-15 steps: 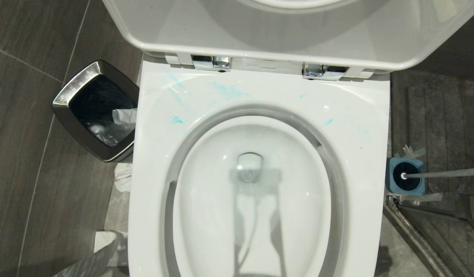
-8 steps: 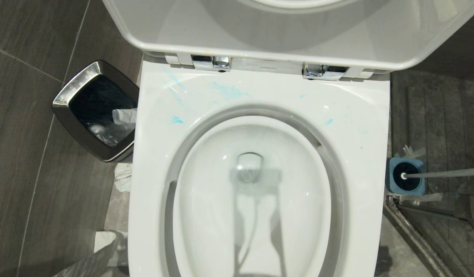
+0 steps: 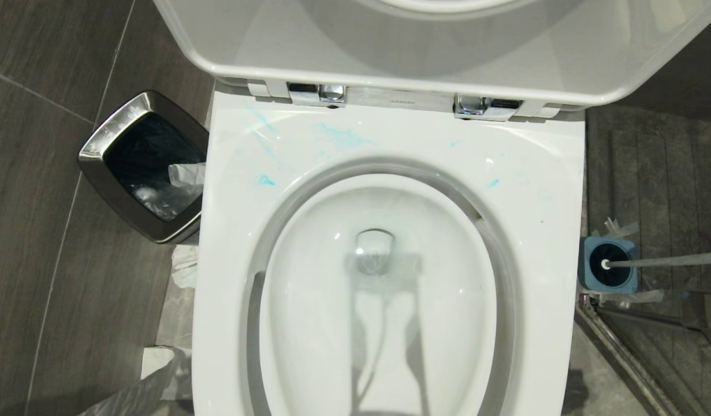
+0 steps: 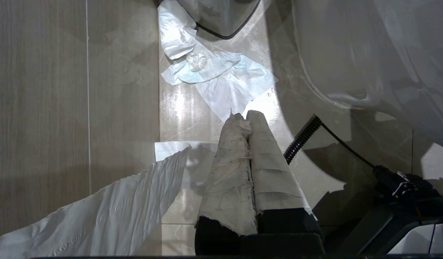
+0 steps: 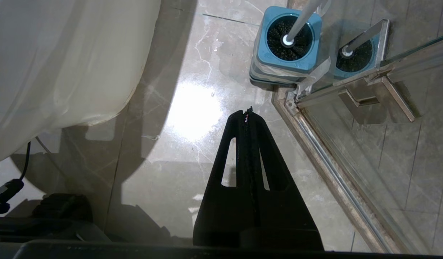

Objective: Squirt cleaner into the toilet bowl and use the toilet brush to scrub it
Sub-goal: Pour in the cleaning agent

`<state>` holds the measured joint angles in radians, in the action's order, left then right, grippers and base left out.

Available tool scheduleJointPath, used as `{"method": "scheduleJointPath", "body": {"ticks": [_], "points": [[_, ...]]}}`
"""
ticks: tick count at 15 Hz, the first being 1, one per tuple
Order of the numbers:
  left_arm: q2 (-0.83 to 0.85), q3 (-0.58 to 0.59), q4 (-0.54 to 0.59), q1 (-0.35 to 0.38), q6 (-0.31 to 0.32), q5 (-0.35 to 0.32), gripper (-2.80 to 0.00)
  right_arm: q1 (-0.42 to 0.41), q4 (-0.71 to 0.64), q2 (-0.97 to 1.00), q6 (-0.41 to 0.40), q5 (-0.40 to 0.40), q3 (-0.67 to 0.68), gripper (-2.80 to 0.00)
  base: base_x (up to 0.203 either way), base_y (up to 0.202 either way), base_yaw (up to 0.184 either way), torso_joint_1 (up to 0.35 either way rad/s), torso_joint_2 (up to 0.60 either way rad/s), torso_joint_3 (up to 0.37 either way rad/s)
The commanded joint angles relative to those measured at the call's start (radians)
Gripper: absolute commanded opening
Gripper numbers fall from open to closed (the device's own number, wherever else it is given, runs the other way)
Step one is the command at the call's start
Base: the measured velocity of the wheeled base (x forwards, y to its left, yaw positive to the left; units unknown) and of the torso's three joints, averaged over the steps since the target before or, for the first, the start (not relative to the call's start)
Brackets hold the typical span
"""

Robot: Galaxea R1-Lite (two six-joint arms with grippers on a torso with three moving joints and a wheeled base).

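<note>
The white toilet bowl fills the head view, lid raised, with turquoise smears on the broad rim. The toilet brush stands in its blue holder on the floor to the right of the toilet; the right wrist view shows the holder ahead of my right gripper, which is shut and empty above the floor. My left gripper, its fingers wrapped in white cloth, is shut and empty beside the toilet's left side. Neither arm shows in the head view. The cleaner is out of view.
A square steel-rimmed bin stands left of the toilet. Crumpled white tissue lies on the floor ahead of the left gripper, and a paper strip hangs close by. A glass shower partition with a metal frame runs along the right.
</note>
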<state>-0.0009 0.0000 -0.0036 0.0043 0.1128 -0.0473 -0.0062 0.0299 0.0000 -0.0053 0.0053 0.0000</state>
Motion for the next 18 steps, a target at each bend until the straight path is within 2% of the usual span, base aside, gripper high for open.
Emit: {"method": "scheduleJointPath", "body": {"ticks": [1,7,18], "points": [[0.001,0.008,-0.001,0.000,0.001,0.000,-2.80,0.000,0.001,-0.002,-0.001,0.001,0.012,-2.80,0.000,0.000,0.000,0.000,0.00,0.000],[0.001,0.008,0.000,0.000,0.001,0.000,-2.80,0.000,0.001,-0.002,-0.001,0.001,0.012,-2.80,0.000,0.000,0.000,0.003,-0.12,-0.180],[0.001,0.008,0.000,0.000,0.001,0.000,-2.80,0.000,0.001,-0.003,-0.001,0.001,0.012,-2.80,0.000,0.000,0.000,0.000,-0.04,-0.013]]}}
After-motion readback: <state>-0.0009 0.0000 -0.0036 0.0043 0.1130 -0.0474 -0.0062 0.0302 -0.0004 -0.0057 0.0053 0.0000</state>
